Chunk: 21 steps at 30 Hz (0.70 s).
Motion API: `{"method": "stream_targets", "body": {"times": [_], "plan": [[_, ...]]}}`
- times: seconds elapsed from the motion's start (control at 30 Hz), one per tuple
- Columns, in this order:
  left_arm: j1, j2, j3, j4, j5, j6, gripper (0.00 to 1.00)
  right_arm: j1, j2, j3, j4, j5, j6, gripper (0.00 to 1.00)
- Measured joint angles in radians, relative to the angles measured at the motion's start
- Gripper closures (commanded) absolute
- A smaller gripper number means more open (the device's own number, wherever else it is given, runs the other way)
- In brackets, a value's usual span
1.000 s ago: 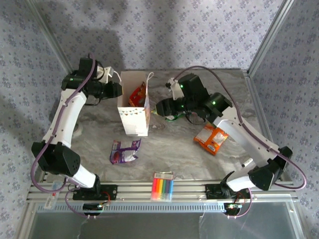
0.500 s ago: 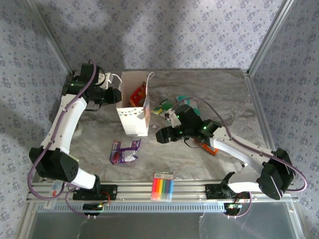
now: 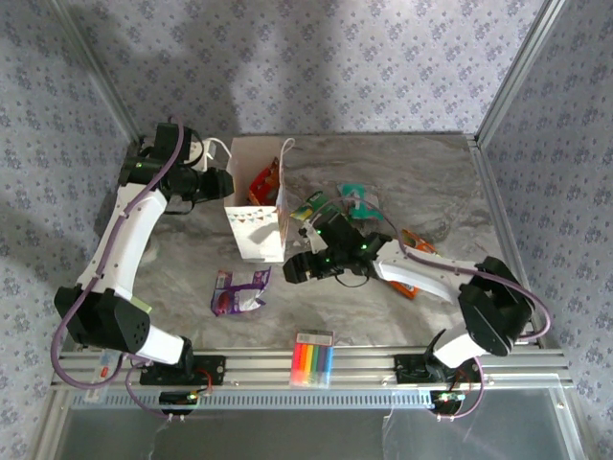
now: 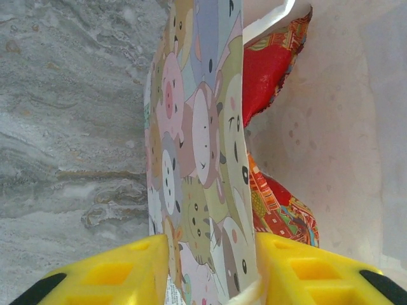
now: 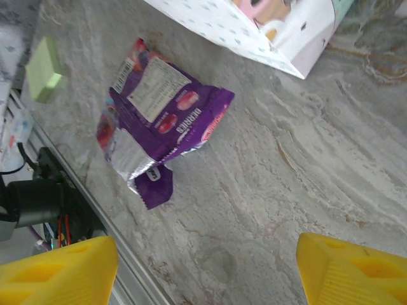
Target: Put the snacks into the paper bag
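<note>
Pinch from left gripper (image 4: 210,257) on upright paper bag (image 3: 257,238) wall, red packet (image 4: 267,70) inside. Holds right gripper (image 5: 206,267), jaws spread wide, above marble table (image 5: 286,190) near purple packet (image 5: 162,117).

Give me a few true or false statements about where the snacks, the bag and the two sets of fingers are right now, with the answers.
1. The red packet sits inside the paper bag. True.
2. The purple packet is in the bag too. False: it lies on the table in front of the bag.
3. The left fingers have the bag's printed wall between them. True.
4. The right fingers are shut on a packet. False: they stand wide open with nothing between them, above the table near the purple packet.
</note>
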<state>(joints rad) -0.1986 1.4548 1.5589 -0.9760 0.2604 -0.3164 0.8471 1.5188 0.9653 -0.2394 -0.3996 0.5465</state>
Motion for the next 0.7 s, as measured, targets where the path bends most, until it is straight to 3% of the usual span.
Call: {"method": "stream_targets", "body": {"times": [0.37, 0.7], "plan": [[0.0, 0.0, -0.031, 0.01, -0.015, -0.019, 0.6, 0.046, 0.206, 0.153, -0.048, -0.088, -0.001, 0.24], [0.0, -0.008, -0.065, 0.029, -0.045, -0.071, 0.6, 0.09, 0.216, 0.173, -0.097, -0.057, 0.021, 0.23]]}}
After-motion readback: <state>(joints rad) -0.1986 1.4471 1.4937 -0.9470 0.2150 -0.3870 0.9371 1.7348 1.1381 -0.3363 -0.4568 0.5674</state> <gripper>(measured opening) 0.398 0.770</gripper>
